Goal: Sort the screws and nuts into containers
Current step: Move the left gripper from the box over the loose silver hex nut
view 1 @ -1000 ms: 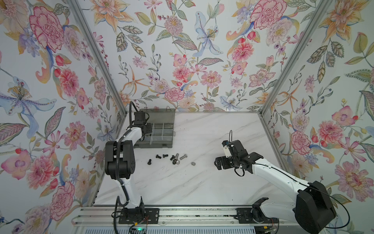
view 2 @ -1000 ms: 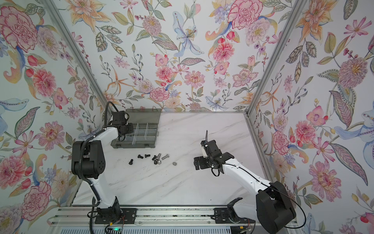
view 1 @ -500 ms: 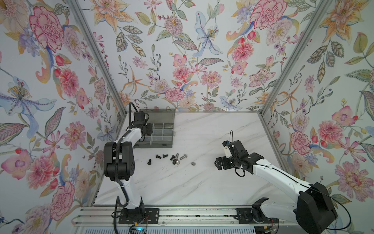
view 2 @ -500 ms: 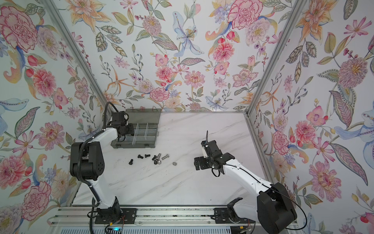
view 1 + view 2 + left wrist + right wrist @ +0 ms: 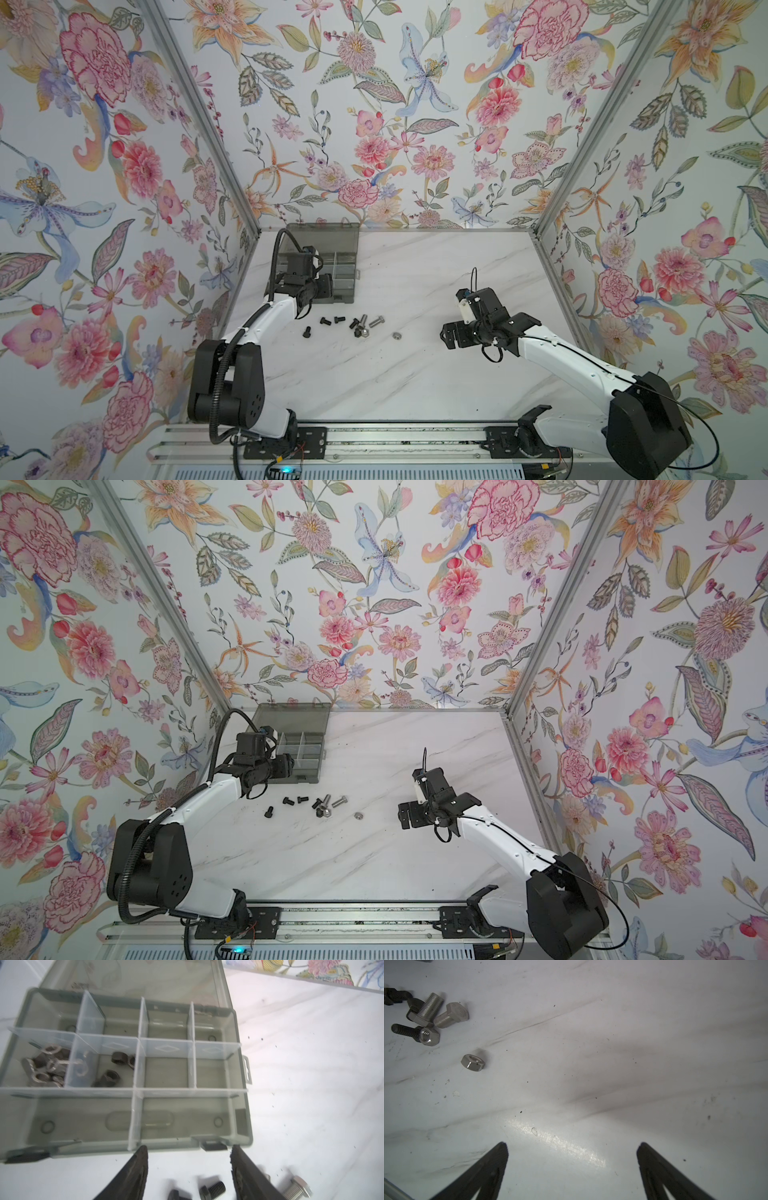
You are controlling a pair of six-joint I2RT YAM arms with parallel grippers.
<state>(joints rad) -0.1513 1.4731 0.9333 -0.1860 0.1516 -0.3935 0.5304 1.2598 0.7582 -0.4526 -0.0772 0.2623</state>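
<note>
Left wrist view: the smoky-grey translucent plastic organiser box (image 5: 245, 1126) lies lid-open, with black and silver hex and wing nuts (image 5: 44, 1068) in two middle-row cells. My left gripper (image 5: 188, 1157) hovers just outside the box's front wall, fingers spread and empty, over the short black and longer silver bolts (image 5: 376, 321) crowded there; I judge their overlap may spoil a pinch. Farther from the box lies one loose silver hex nut (image 5: 473, 1062), then my right gripper (image 5: 572, 1147), fingers wide apart, holding nothing.

This is a robot test booth in a lab, not a home. Flowered wallpaper panels (image 5: 374, 124) form three walls, joined by bare metal posts (image 5: 199, 116), around a marble-look tabletop (image 5: 395, 374). A metal rail (image 5: 395, 442) along the front edge carries a left robot arm (image 5: 270, 316) and a right robot arm (image 5: 561, 357), with their cables exposed.
</note>
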